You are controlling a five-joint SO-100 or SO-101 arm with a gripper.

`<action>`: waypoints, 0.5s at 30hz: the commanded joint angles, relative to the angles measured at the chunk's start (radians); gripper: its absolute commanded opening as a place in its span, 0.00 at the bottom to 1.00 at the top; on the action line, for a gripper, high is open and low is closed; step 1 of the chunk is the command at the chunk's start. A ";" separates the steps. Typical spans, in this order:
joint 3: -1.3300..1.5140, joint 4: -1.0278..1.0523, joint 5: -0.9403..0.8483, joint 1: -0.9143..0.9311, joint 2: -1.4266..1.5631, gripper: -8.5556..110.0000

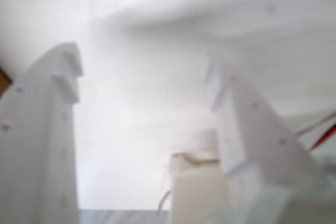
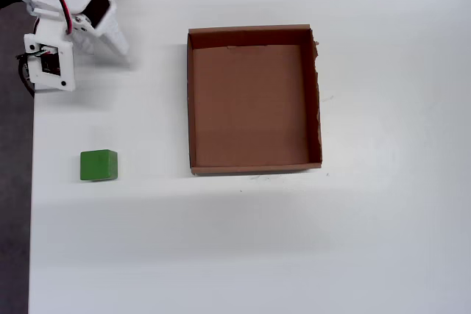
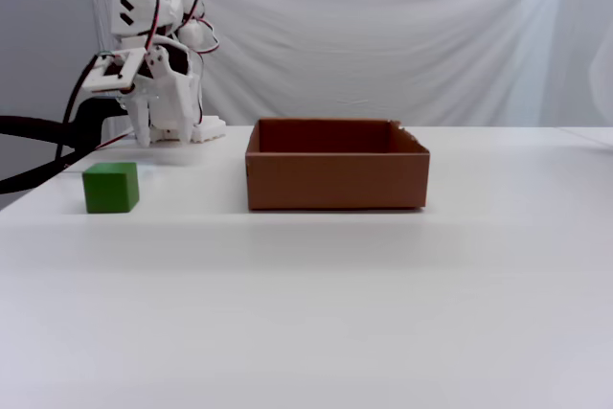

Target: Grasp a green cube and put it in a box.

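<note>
Nearest the fixed camera, the green cube [image 3: 110, 187] sits alone on the white table [image 3: 316, 304], to the left of the box [image 3: 335, 177] and well apart from it, with open surface all round it, which I judge leaves the fingers room to come down on either side. The box itself lies flat with its mouth up and nothing inside, as the overhead view shows [image 2: 254, 101], its ragged edge on the right there; it looks ready to receive the cube. Behind the cube and farther from the box, the arm is folded back on itself with the gripper [image 3: 156, 133] pointing down near the table, nowhere near the cube, so the reach has not begun. The wrist view fills in what the other two cannot: the two white fingers [image 1: 42, 145] stand clearly apart with only blank white surface between them, gripping nothing. That view shows no cube and only a sliver of the box, whereas the overhead view gives their true spacing, with the gripper [image 2: 110, 40] up-frame of the cube [image 2: 98, 165].
</note>
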 commanded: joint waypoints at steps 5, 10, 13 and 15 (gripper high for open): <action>-0.308 -0.017 -0.002 0.000 -0.262 0.34; -0.532 -0.075 -0.035 0.012 -0.541 0.34; -0.617 -0.143 -0.069 0.037 -0.655 0.35; -0.673 -0.169 -0.100 0.051 -0.730 0.36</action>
